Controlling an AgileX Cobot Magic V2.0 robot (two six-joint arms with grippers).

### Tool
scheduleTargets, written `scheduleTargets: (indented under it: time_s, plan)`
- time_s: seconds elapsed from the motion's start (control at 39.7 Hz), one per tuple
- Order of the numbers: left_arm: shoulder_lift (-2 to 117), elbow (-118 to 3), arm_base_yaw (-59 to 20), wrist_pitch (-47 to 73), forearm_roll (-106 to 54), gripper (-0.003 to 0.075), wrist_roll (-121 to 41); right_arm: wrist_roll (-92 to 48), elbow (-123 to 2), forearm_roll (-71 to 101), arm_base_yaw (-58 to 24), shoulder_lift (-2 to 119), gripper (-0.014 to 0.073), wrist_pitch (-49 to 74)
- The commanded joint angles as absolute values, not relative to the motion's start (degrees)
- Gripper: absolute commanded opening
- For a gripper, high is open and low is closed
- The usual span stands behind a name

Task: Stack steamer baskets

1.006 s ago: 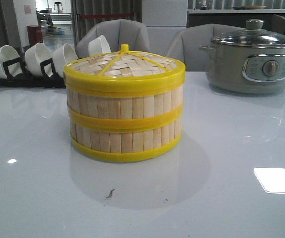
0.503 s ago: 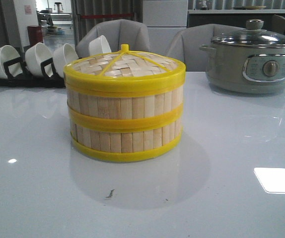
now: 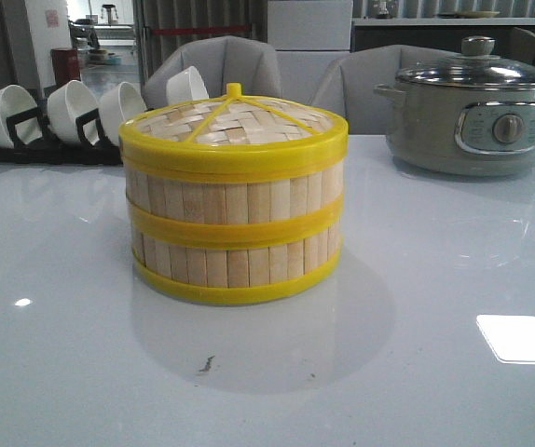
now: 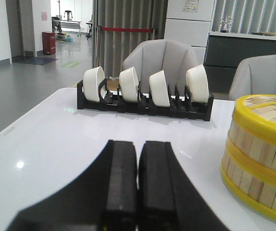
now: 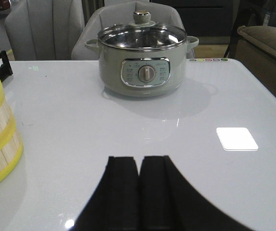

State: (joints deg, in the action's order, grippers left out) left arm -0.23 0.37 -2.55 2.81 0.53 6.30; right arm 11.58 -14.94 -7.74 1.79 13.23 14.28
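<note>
Holding nothing, my left gripper has its fingers pressed together over bare table, and my right gripper is clenched the same way. Baskets sit stacked mid-table between them, lid on top. Bowl rack stands behind on the left, pot on the right.

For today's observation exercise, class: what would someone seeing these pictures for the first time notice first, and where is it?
The yellow-rimmed steamer baskets stand stacked mid-table, with a woven lid on top. Behind on the right sits a grey electric pot; behind on the left, white bowls stand on edge in a black rack. Both wrist views show closed jaws hovering over bare table.
</note>
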Motion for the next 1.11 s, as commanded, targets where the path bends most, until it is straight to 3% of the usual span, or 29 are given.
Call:
scheduleTargets:
  time_s: [0.0,1.08]
  plan:
    - [-1.1,0.4,-2.6,-1.6,2.9,0.0085,8.6,11.4,-16.6,-8.7,2.2,13.6,0.0069,9.4]
    - [-1.1,0.4,-2.6,-1.6,4.1,0.0085,8.6,11.4,-16.6,-8.7,2.2,13.6,0.0069,9.4]
